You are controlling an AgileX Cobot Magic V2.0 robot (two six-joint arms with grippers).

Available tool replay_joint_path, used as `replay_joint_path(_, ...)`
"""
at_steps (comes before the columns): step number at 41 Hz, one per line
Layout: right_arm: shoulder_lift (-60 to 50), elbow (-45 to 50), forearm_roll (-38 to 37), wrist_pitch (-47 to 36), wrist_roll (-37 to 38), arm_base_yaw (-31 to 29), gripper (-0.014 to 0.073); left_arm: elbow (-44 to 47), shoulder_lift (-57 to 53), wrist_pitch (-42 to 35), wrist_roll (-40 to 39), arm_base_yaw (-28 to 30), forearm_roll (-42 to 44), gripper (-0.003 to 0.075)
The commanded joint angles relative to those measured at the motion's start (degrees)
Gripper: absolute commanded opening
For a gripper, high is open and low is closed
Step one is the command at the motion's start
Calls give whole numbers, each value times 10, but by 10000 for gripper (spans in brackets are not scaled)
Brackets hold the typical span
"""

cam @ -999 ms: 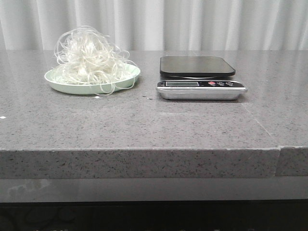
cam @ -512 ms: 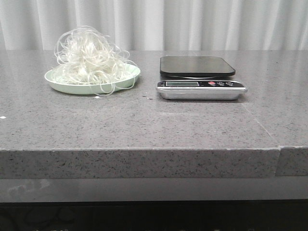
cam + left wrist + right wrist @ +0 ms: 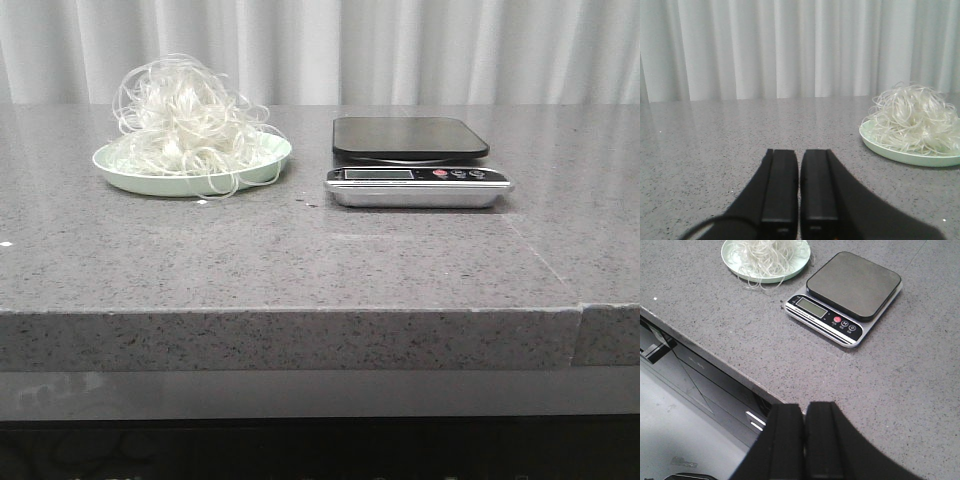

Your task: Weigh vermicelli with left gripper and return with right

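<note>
The vermicelli (image 3: 185, 120) is a fluffy white mound on a pale green plate (image 3: 135, 180) at the table's back left. It also shows in the left wrist view (image 3: 912, 117) and in the right wrist view (image 3: 765, 252). A kitchen scale (image 3: 412, 160) with a bare black platform stands to the plate's right; it shows in the right wrist view (image 3: 847, 292) too. My left gripper (image 3: 799, 152) is shut and empty, low over the table, well left of the plate. My right gripper (image 3: 804, 407) is shut and empty, high above the table's front edge. Neither gripper shows in the front view.
The grey speckled stone table (image 3: 300, 260) has a seam at the front right (image 3: 580, 310). White curtains (image 3: 320, 50) hang behind it. In the right wrist view, dark equipment (image 3: 700, 375) sits below the front edge.
</note>
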Motion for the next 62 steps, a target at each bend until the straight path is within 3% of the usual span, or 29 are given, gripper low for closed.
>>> replay_joint_path(1, 2, -13, -1, -33, -3, -3, 163, 4, -11, -44, 1, -4, -6, 141)
replay_joint_path(17, -11, 7, -4, -52, -9, -19, 163, 4, -11, -44, 1, -4, -6, 141)
replay_joint_path(30, -146, 230, -3, -360, -10, -201, 163, 4, -11, -44, 1, -4, -6, 141)
replay_joint_path(41, -257, 435, -3, -556, -10, -244, 163, 4, -11, -44, 1, -4, -6, 141)
replay_joint_path(50, -334, 510, -3, -563, -10, -244, 163, 4, -11, -44, 1, -4, -6, 141)
replay_joint_path(62, -333, 539, -3, -563, -10, -244, 163, 4, -11, -44, 1, -4, -6, 141)
